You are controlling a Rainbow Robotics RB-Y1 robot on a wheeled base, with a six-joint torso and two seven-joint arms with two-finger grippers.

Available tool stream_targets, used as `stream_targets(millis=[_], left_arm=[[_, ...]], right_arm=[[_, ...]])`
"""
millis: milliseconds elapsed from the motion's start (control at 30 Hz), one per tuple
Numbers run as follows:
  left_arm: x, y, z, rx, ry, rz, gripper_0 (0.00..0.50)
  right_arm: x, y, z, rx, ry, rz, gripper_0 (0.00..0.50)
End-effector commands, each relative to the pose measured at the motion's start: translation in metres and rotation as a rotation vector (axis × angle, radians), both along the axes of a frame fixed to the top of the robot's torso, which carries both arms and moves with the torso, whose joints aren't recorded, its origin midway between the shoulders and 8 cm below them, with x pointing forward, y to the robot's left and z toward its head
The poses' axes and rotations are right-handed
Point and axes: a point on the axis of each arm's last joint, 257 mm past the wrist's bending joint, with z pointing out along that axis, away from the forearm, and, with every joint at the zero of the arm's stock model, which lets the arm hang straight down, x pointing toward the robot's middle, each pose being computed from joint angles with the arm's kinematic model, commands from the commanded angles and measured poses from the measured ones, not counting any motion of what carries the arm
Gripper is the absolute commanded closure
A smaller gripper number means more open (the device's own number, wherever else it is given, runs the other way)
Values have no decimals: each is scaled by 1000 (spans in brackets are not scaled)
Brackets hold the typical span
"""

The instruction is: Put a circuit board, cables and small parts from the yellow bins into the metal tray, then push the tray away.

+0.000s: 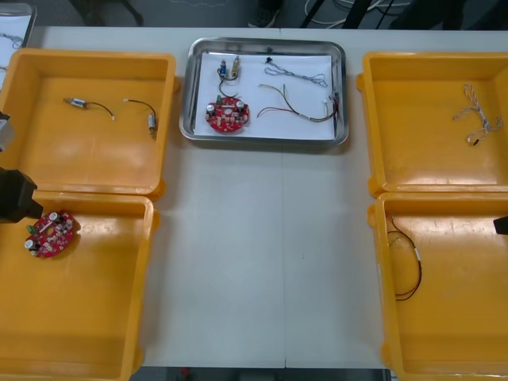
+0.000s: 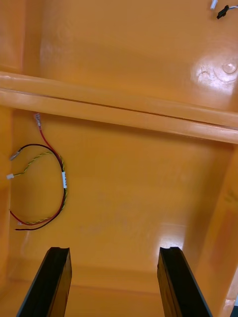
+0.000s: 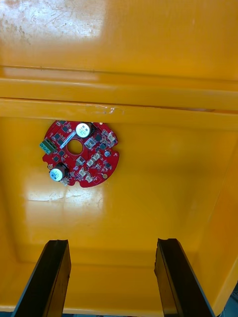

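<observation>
Fingers of the left gripper stand wide apart, empty, over the near left yellow bin, whose red circuit board, likely stiff, light and fragile, wants pinching by its rim; the right gripper, open and empty, hangs over the near right bin and its limp red and yellow cable, best nipped mid-loop.

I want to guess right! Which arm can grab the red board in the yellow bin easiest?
Probably left. The left gripper hangs open over the near left bin, the circuit board just ahead of its fingers. The right gripper is across the table.
</observation>
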Motion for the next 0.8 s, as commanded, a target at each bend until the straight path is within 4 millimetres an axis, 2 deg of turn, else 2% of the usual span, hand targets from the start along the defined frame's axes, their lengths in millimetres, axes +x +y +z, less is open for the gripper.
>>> stream_targets(millis=[33,800], left_arm=[[1,4,9,30,-33,-46,0],[1,4,9,30,-33,-46,0]], right_arm=[[-6,7,-4,15,4,-13,0],[-6,7,-4,15,4,-13,0]])
